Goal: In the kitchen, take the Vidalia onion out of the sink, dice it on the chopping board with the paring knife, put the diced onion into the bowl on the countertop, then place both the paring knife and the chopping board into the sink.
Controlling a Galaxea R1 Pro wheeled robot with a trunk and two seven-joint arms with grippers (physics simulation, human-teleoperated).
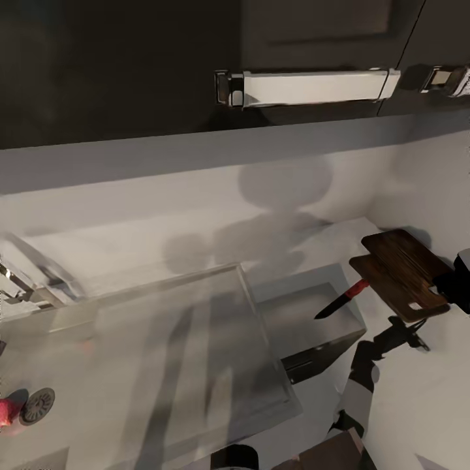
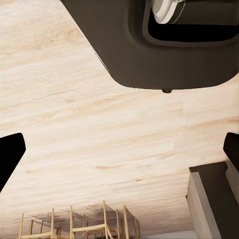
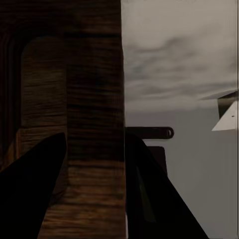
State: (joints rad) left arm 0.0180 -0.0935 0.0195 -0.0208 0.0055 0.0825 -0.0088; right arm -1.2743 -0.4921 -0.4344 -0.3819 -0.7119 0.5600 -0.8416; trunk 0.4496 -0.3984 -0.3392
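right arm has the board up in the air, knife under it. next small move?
Probably carry the chopping board left and lower it toward the sink. The right gripper is clamped on the board's edge, the board hangs tilted above the countertop, and the paring knife sits just below its corner, beside the sink.

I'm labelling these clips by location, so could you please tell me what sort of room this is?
Most likely a kitchen. The head view shows a steel sink with a drain, glossy dark upper cabinets with a chrome bar handle, and a chopping board held by the right gripper, a knife beside it.
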